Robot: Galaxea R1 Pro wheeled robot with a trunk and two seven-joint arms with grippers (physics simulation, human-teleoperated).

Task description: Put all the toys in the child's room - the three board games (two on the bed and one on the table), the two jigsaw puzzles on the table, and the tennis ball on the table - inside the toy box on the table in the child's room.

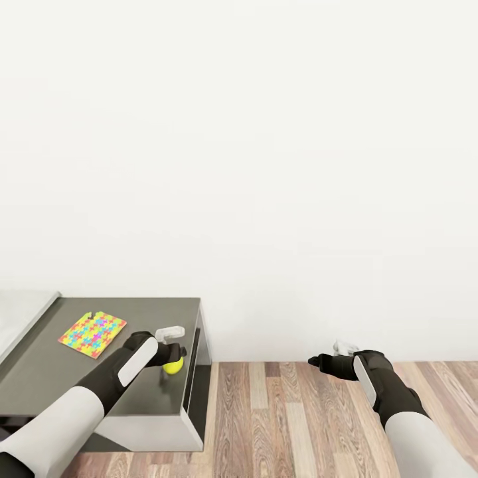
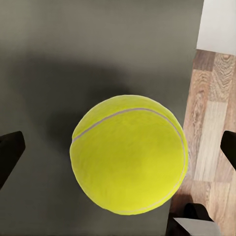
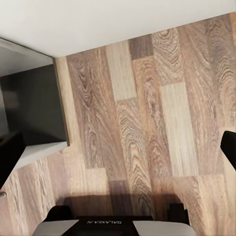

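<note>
Tennis ball (image 2: pixel 129 154) resting on the dark grey cabinet top of the table (image 1: pixel 143 315), close to that top's front right corner, near the edge that drops to the floor. Left gripper (image 1: pixel 171 356) directly above the ball, jaws spread wide, one dark fingertip (image 2: pixel 10 152) on each side of the ball with clear space between pads and ball in the left wrist view. Farther back from the ball on the same dark top, one jigsaw puzzle (image 1: pixel 92 334), lying flat, well apart from the ball. Beyond the puzzle, the paler, higher section of the table at the far left. Past the cabinet's right edge, open wood-plank floor (image 1: pixel 299 418) running up to a plain white wall (image 1: pixel 265 166). Right gripper (image 1: pixel 318 362) hanging over that bare floor, well away from the ball, jaws spread, nothing between them. Below it in the right wrist view, mirrored lettering (image 3: pixel 114 222) on the robot's base, seemingly GALAXEA AI.
</note>
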